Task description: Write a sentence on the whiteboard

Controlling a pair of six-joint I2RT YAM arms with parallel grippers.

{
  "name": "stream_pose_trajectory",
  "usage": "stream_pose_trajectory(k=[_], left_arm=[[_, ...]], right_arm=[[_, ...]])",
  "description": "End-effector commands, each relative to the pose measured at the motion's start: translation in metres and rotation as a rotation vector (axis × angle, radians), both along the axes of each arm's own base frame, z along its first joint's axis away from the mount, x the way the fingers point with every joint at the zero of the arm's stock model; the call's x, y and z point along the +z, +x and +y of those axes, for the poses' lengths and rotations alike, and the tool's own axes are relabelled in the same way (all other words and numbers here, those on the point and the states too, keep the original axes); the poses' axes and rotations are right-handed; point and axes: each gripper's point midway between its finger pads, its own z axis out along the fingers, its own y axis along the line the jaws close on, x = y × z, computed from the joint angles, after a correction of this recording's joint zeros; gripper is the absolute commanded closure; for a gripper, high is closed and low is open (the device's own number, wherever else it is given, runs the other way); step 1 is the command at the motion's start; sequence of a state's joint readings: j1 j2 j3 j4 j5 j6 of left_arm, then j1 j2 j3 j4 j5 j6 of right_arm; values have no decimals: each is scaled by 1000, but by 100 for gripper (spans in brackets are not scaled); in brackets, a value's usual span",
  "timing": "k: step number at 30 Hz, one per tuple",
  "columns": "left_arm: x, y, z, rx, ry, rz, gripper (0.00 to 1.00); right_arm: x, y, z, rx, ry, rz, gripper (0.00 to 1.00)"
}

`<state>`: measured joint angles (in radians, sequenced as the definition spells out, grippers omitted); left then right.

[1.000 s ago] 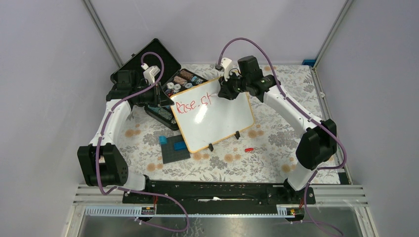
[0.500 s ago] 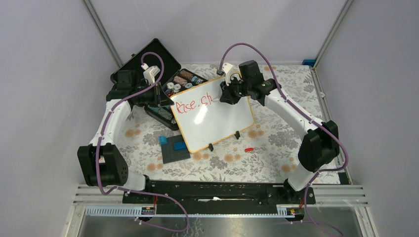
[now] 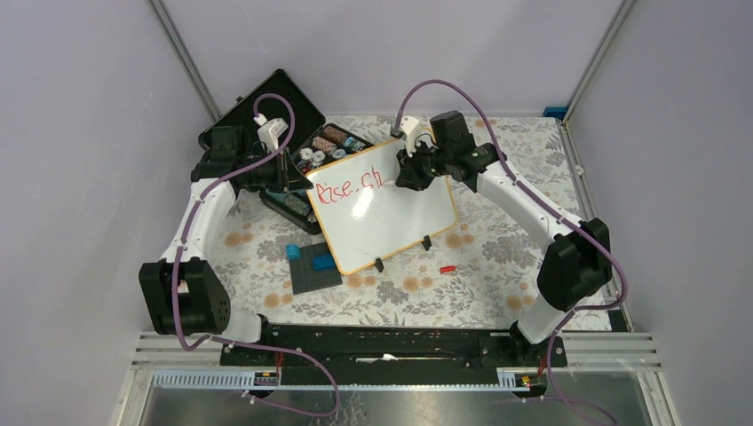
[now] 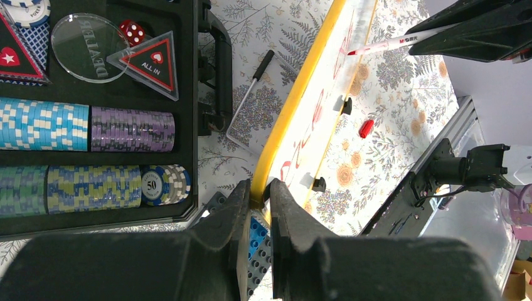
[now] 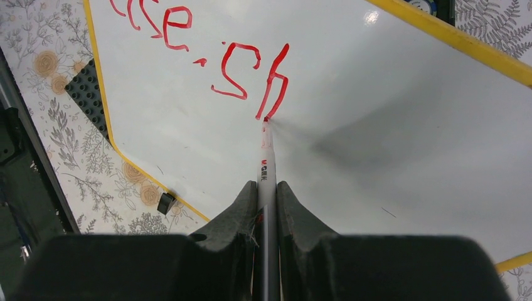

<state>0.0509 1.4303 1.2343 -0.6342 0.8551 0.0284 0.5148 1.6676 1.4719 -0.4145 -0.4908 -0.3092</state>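
Observation:
The whiteboard [image 3: 391, 213] with its tan frame stands tilted on two black feet mid-table. Red writing [image 3: 348, 189] along its top reads "Rise sh"; it shows close up in the right wrist view [image 5: 232, 69]. My right gripper [image 3: 410, 170] is shut on a white marker [image 5: 266, 163] whose red tip touches the board at the foot of the "h". My left gripper [image 3: 297, 185] is shut on the board's left frame edge [image 4: 276, 157], with the jaws [image 4: 259, 188] on either side of it. The marker also shows in the left wrist view [image 4: 392, 42].
An open black case [image 3: 266, 120] of poker chips [image 4: 81, 125] lies behind the board's left edge. A dark grey plate with blue blocks [image 3: 313, 264] sits front left. A red marker cap [image 3: 447, 267] lies front right of the board. A metal wire stand with a black sleeve shows beside the case.
The right gripper moved the marker down along the board, finishing the "h" after the "s". The left arm and the board stayed still.

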Motion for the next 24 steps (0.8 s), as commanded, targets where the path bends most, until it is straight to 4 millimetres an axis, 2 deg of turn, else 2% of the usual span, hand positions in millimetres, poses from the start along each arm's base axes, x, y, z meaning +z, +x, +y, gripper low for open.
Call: stream_pose_trajectory(k=[1, 9, 24], left_arm=[[8, 4, -1, -11, 36, -70, 100], [8, 3, -1, -16, 39, -72, 100], [8, 1, -2, -20, 37, -73, 100]], right_arm=[[46, 1, 0, 3, 68, -72, 100], [54, 19, -5, -25, 86, -80, 100], [45, 21, -2, -17, 83, -57, 100]])
